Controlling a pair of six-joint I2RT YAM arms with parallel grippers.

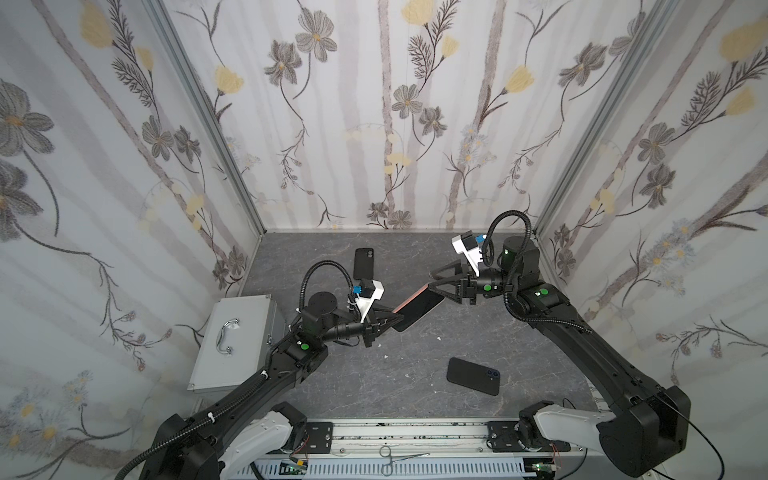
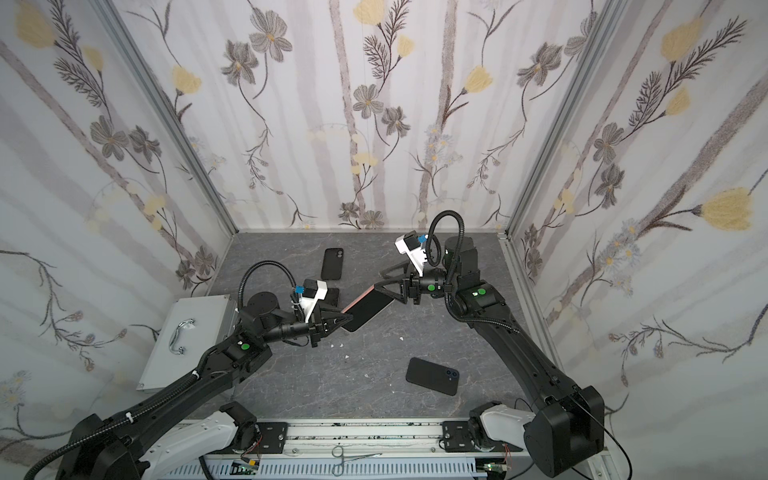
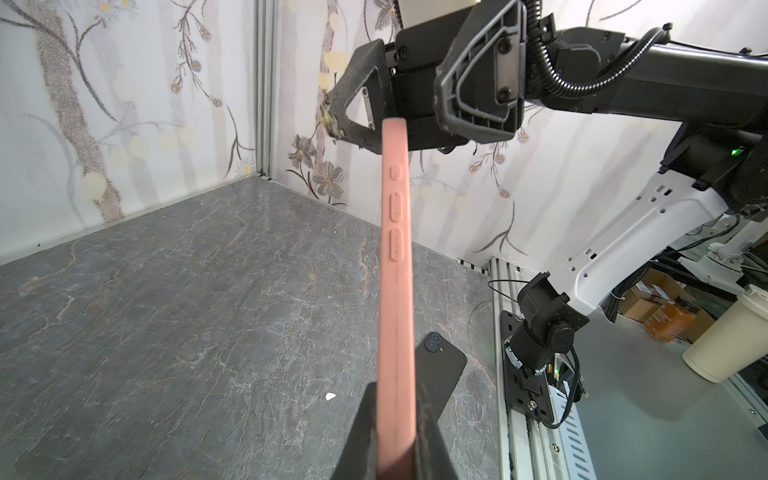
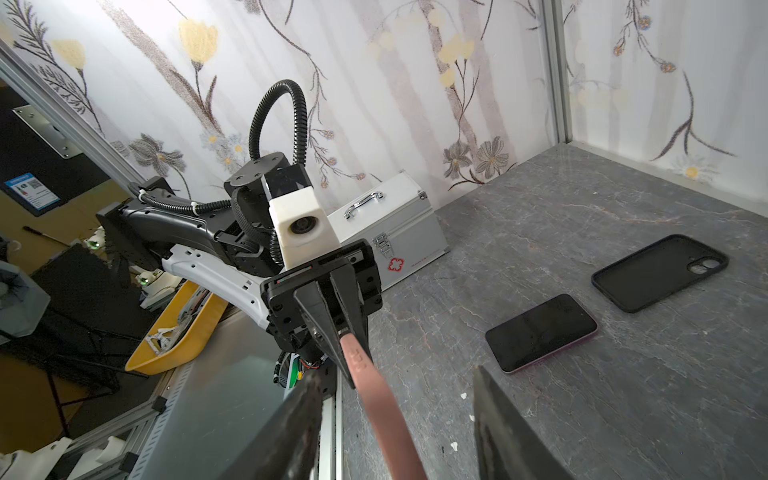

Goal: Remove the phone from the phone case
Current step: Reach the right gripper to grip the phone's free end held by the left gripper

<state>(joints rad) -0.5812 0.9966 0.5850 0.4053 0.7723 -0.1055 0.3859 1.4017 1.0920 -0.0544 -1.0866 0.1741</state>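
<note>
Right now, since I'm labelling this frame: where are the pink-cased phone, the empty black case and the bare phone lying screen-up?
pink-cased phone (image 1: 417, 312): in a top view, on its dark face.
empty black case (image 4: 658, 272): right wrist view, on its inner floor.
bare phone (image 4: 540, 332): right wrist view, middle of its screen.

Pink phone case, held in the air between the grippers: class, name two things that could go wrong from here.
1. The left gripper pinches only one end of the pink phone case, on edge above the table; a pull could twist it loose and drop it.
2. The right gripper straddles the far end with open jaws, phone and case together; closing there may clamp the phone in rather than free it.
</note>
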